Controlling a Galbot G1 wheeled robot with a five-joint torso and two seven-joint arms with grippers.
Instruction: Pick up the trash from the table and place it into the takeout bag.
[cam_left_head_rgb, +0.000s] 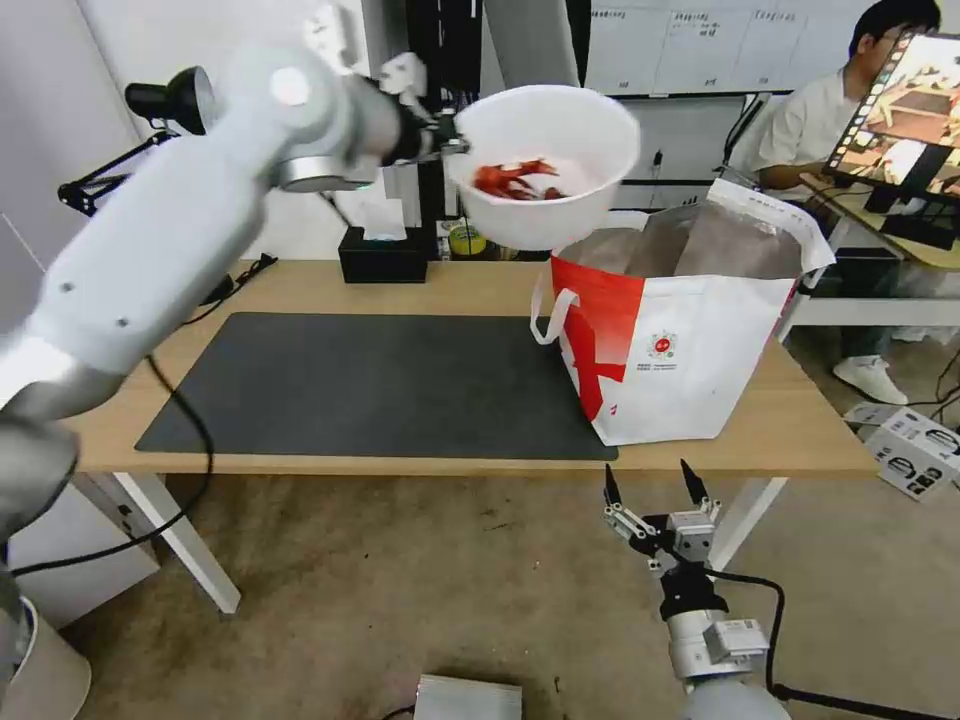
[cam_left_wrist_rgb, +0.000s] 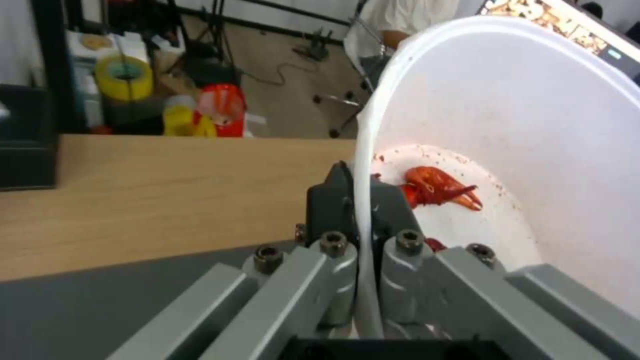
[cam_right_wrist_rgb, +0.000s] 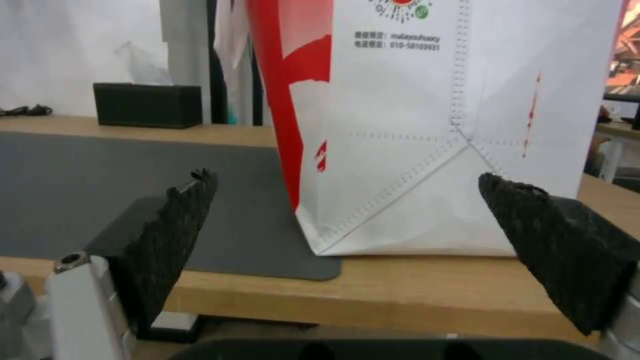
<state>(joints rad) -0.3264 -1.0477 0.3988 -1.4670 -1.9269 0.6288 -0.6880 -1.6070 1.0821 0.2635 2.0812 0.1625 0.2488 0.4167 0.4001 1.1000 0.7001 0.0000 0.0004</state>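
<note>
My left gripper (cam_left_head_rgb: 452, 138) is raised high above the table (cam_left_head_rgb: 450, 285), shut on the rim of a white round bowl (cam_left_head_rgb: 545, 160) that holds red crayfish shells (cam_left_head_rgb: 515, 180). The bowl is tilted and hangs just left of and above the open top of the takeout bag (cam_left_head_rgb: 680, 340). In the left wrist view the two fingers (cam_left_wrist_rgb: 333, 205) pinch the thin white rim, with red shells (cam_left_wrist_rgb: 437, 187) inside the bowl (cam_left_wrist_rgb: 533, 150). My right gripper (cam_left_head_rgb: 655, 490) waits open below the table's front edge, in front of the bag (cam_right_wrist_rgb: 427, 125).
A dark grey mat (cam_left_head_rgb: 370, 385) covers the left and middle of the tabletop. A black tissue box (cam_left_head_rgb: 383, 255) stands at the back edge. A desk lamp (cam_left_head_rgb: 165, 100) is at the back left. A seated person is behind the bag at the right.
</note>
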